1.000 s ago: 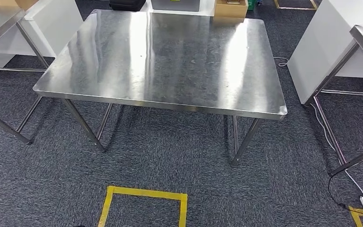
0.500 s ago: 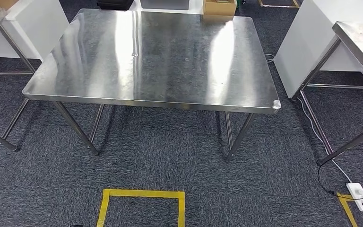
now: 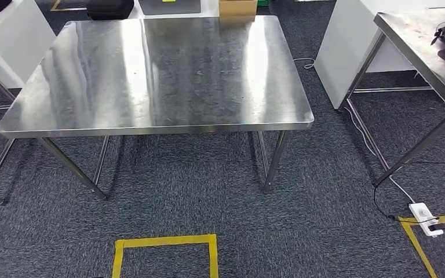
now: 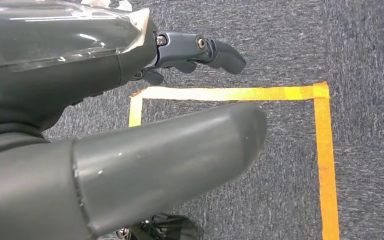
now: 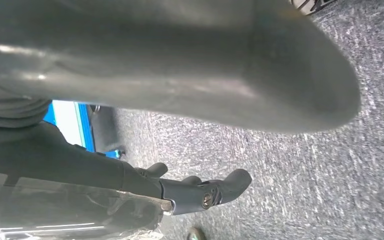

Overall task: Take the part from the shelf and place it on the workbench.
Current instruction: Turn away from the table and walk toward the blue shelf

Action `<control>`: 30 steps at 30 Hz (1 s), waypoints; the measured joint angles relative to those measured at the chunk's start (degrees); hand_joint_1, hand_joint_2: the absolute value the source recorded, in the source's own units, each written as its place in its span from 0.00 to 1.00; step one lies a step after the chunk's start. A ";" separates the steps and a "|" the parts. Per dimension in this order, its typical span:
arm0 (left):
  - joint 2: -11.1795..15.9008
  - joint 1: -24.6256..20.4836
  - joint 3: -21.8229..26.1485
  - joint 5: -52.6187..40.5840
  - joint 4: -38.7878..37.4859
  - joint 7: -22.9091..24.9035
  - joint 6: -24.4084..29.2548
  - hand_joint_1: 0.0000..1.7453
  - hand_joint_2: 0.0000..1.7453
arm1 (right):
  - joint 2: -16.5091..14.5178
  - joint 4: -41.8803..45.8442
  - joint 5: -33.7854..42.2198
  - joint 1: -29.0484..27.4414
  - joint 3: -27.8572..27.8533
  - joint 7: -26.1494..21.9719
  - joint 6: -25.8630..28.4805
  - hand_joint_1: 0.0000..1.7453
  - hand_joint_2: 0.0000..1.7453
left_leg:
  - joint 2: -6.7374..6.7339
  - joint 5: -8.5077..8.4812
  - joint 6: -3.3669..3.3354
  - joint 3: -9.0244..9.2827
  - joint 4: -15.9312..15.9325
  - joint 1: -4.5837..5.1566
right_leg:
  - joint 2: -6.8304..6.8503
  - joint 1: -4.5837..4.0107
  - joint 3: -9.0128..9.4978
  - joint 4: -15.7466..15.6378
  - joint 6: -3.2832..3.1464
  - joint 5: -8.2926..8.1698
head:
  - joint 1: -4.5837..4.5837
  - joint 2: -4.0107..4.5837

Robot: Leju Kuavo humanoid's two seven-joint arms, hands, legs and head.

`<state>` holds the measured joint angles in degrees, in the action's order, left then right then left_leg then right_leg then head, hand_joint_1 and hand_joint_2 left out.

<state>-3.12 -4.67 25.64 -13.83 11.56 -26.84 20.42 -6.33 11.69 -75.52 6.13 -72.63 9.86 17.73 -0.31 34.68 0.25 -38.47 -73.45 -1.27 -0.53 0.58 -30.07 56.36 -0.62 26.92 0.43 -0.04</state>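
Before steel desk (image 3: 150, 75) — no part on it, whereabouts unknown to us. Left hand (image 4: 130, 125), right hand (image 5: 170, 100) hang over carpet, released, grasping nothing. We should find shelf first — keep arms tucked near desk.

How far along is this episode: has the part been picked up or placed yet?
Nothing looks done. The steel workbench bears no part. The left hand and the right hand hang over carpet with nothing seen in their fingers. No shelf or part is visible, so finding the shelf, picking and placing all remain.
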 joint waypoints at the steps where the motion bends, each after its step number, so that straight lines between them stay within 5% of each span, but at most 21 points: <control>1: 0.02 0.01 0.00 0.00 0.00 0.05 -0.01 0.00 0.00 | -0.01 0.00 -0.24 -0.03 0.01 0.13 -0.04 0.00 0.50 | 0.04 -1.65 -0.17 0.86 1.95 0.00 | -0.27 -0.11 0.09 0.02 0.00 0.01 | 0.00 0.00; 3: 0.11 -0.04 0.00 -0.02 0.00 0.16 -0.03 0.00 0.00 | -0.06 -0.01 -0.71 0.03 0.03 0.37 -0.10 0.00 1.00 | 0.40 -5.72 -0.83 4.54 9.78 0.10 | -0.73 -0.38 0.25 0.06 0.04 0.05 | -0.01 0.00; 6: 0.19 -0.14 -0.01 -0.08 0.00 0.27 -0.03 0.00 0.00 | -0.13 -0.04 -0.98 0.10 0.07 0.41 -0.11 0.00 1.00 | 0.69 -7.50 -1.29 6.95 15.60 0.44 | -1.02 -1.03 -0.32 0.34 0.27 0.25 | -0.09 0.00; 20: 0.19 -0.24 0.02 -0.23 0.00 0.39 -0.77 0.00 0.00 | -0.03 -0.04 -0.89 0.10 0.28 0.06 -0.22 0.00 1.00 | 0.58 -7.69 -1.67 6.81 15.74 1.28 | -1.02 -0.86 -0.87 0.37 0.68 0.17 | -0.13 0.00; 24: 0.21 -0.23 0.02 -0.24 0.00 0.43 -1.42 0.00 0.00 | -0.10 -0.04 -0.77 0.08 0.28 0.19 -0.22 0.00 0.00 | 0.58 -7.70 -1.67 6.82 15.74 1.24 | -1.02 -0.89 -0.83 0.37 0.69 0.17 | -0.11 0.00; 30: 0.30 -0.22 0.01 -0.26 0.00 0.60 -2.43 0.00 0.00 | -0.27 -0.04 -0.74 0.07 0.28 0.32 -0.16 0.00 0.00 | 0.58 -7.77 -1.78 6.67 15.62 1.13 | -1.02 -0.54 -0.58 0.35 0.87 0.03 | -0.10 0.00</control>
<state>-2.82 -4.89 25.64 -14.09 11.56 -26.24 17.99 -6.60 11.65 -76.26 6.20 -72.35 10.18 17.57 0.27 26.91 -1.53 -31.80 -57.83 -0.14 -1.55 0.04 -30.65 56.71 0.25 26.96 0.33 -0.04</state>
